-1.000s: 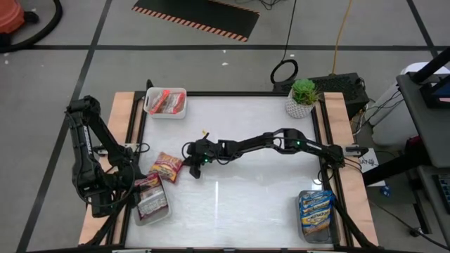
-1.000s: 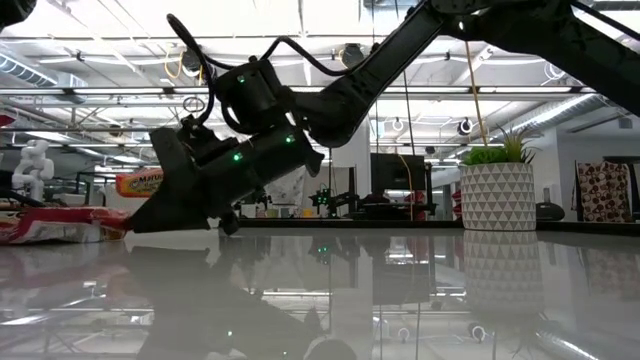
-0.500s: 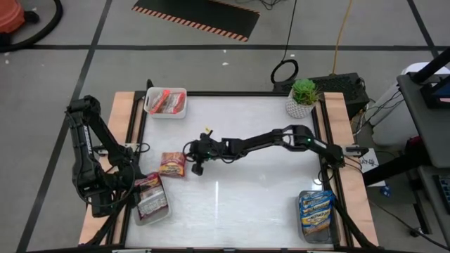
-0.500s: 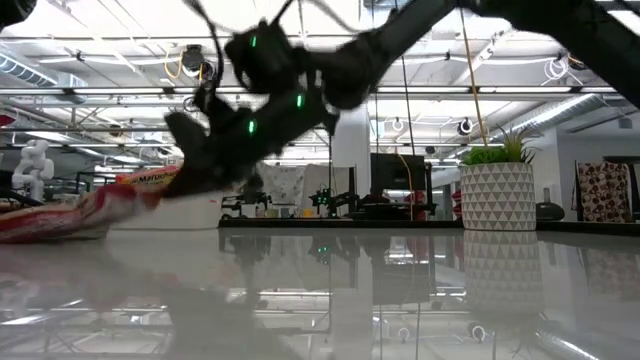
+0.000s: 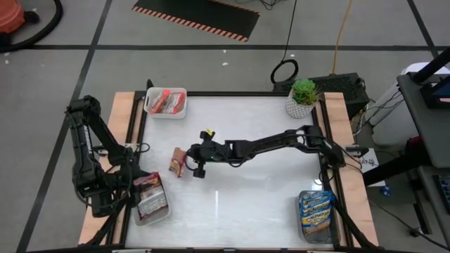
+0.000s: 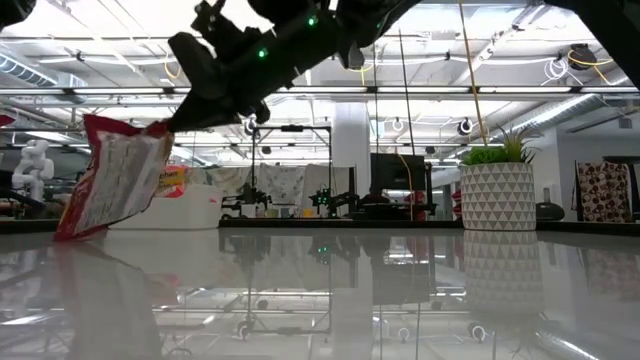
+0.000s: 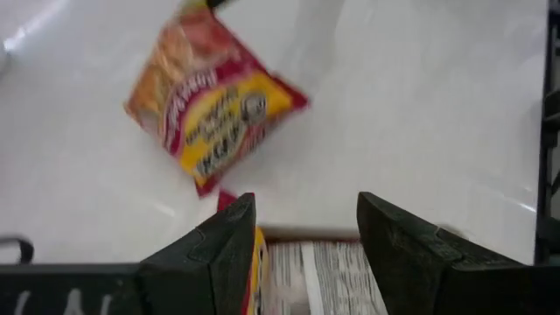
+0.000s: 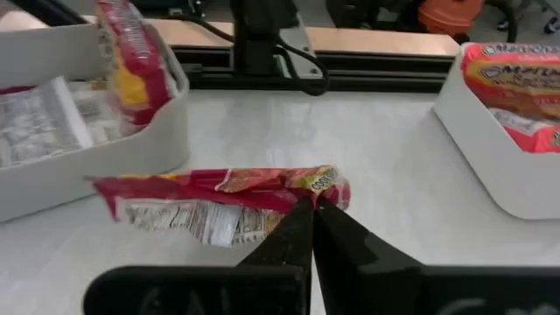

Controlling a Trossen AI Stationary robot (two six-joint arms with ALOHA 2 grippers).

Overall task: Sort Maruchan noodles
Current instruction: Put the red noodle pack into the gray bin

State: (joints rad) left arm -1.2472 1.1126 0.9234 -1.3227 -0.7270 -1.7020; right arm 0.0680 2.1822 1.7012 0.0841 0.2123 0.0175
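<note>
A dark red Maruchan noodle packet (image 5: 177,160) (image 6: 110,180) (image 7: 210,96) hangs at the table's left middle, with my right gripper (image 5: 188,160) (image 8: 311,210) shut on it. My left gripper (image 7: 302,223) is open over the near-left bin (image 5: 139,211) with nothing between its fingers. That bin holds dark red packets (image 5: 150,197). Orange-red packets (image 5: 166,102) lie in the far-left bin (image 5: 181,111), and blue ones (image 5: 315,211) in the near-right bin (image 5: 302,228). My right gripper pinches the packet's crimped end edge (image 8: 322,182) between its two fingertips. The fingers come from the table's right, slanting a little downward. The packet hangs steeply below them (image 6: 110,180). Its lower end (image 6: 72,232) is close to the tabletop; whether it touches, I cannot tell.
A potted plant (image 5: 302,97) in a white patterned pot stands at the far right corner. The white tabletop (image 5: 246,197) between the bins is bare. The left arm (image 5: 88,161) stands over the table's left border.
My right gripper has risen from the tabletop and rolled at the wrist. The dark red packet, which lay flat beside it, has come up by one end and now hangs steeply below the fingers.
</note>
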